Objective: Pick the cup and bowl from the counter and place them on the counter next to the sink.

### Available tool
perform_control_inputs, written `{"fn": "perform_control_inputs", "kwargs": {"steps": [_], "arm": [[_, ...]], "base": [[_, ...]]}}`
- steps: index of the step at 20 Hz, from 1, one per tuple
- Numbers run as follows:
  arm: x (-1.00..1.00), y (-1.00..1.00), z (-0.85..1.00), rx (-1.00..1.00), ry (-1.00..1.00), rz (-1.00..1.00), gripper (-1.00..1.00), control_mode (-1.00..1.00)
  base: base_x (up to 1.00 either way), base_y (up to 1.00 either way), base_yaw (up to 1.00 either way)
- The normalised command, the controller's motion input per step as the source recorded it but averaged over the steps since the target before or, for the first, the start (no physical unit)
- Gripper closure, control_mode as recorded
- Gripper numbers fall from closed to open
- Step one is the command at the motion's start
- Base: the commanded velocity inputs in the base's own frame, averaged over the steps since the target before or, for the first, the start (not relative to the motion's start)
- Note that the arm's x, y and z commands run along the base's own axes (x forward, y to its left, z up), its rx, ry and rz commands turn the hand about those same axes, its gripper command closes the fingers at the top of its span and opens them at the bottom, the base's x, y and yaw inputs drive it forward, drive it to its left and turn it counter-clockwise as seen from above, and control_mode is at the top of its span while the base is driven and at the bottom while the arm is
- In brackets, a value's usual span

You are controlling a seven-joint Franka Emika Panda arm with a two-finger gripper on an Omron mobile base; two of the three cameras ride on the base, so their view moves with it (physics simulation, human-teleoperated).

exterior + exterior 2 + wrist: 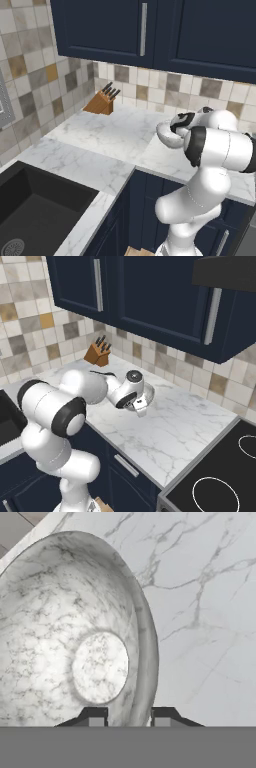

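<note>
The grey-white speckled bowl (75, 637) sits on the white marble counter (210, 587), and its rim runs down between my two fingertips. My gripper (128, 718) has its jaws open around that rim, one tip inside the bowl and one outside. In the right base view the gripper (140, 403) points down at the bowl (149, 390), which is mostly hidden behind the hand. The black sink (35, 210) lies at the lower left, around the counter's corner. The cup is out of view.
A wooden knife block (101, 102) stands by the tiled back wall. The black stove top (225, 476) lies to the right of the counter. Dark navy upper cabinets (150, 291) hang above. Bare marble (75, 160) stretches beside the sink.
</note>
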Motion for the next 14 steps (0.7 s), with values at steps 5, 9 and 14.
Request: {"fn": "perform_control_inputs", "kwargs": {"steps": [5, 9, 14], "arm": [[-0.12, 0.26, 0.29, 0.00, -0.01, 0.10, 1.00, -1.00], [-0.06, 0.27, 0.62, 0.00, -0.14, 0.07, 1.00, -1.00], [-0.07, 0.19, 0.62, 0.00, -0.18, 0.05, 1.00, -1.00]], "base": [[0.00, 0.00, 0.00], [0.00, 0.00, 0.00], [0.00, 0.00, 0.00]]}}
